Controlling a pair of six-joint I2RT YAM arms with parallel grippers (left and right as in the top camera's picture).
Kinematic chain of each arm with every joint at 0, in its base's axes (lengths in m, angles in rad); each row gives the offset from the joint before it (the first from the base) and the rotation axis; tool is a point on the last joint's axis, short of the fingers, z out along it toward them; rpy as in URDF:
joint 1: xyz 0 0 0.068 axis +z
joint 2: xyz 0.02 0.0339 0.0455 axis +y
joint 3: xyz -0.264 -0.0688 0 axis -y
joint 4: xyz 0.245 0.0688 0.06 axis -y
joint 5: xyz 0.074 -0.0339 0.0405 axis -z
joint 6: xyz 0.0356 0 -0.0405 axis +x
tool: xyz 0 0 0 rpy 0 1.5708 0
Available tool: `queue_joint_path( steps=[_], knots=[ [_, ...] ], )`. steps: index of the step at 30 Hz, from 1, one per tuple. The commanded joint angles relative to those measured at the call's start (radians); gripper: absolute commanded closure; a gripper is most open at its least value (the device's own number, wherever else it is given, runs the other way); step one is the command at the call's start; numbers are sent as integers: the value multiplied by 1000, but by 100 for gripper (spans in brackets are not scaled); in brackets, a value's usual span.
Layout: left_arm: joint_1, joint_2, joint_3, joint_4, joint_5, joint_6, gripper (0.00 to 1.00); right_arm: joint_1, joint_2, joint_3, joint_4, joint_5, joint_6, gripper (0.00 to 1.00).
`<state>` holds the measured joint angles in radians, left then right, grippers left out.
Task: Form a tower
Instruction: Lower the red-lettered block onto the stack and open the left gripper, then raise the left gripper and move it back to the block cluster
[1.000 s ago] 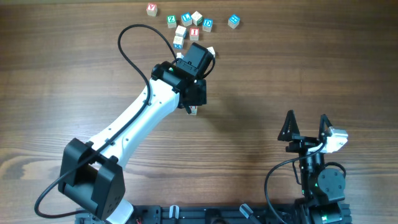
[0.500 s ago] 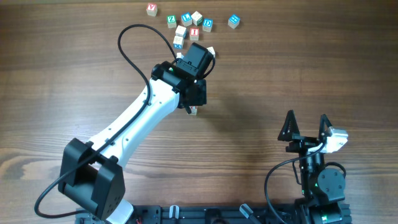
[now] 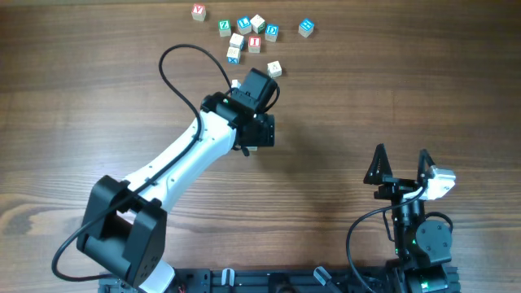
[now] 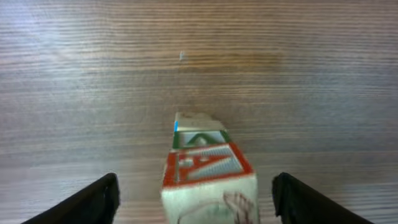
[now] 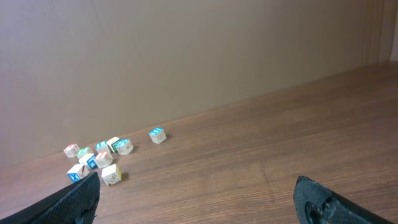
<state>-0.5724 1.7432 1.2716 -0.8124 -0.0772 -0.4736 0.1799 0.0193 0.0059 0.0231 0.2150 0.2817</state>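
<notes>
tower (image 4: 208,168) a few cubes high stands on the desk (image 4: 280,62) between my left gripper (image 3: 257,137) fingers, spread and clear of it. loose cubes (image 3: 255,32) well beyond the tower not yet stacked.

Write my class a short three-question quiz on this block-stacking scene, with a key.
1. True or false: the left gripper is clamped on the tower.
2. The tower's top cube shows: A) a red A, B) a blue Z, C) a green T.
3. Fill in: the right gripper stands ___, holding nothing.
Key: 1 false, its jaws stand open either side of it; 2 A; 3 open.
</notes>
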Motion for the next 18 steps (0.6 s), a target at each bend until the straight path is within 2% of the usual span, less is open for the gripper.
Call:
queue_joint_path(
  steps=[1,7,11,14,18],
  knots=[
    [-2,8,-42,42,15,-2,31,-4,-5,-1,5,14,-17,0],
    [-2,23,-97,141,13,-2,33,-4,-5,-1,5,14,-17,0],
    [-2,44,-97,151,12,-1,35,-4,-5,-1,5,14,-17,0],
    [-2,69,-97,171,12,-1,40,-4,-5,-1,5,14,-17,0],
    [-2,84,-96,174,12,-1,54,-4,-5,-1,5,14,-17,0]
  ],
)
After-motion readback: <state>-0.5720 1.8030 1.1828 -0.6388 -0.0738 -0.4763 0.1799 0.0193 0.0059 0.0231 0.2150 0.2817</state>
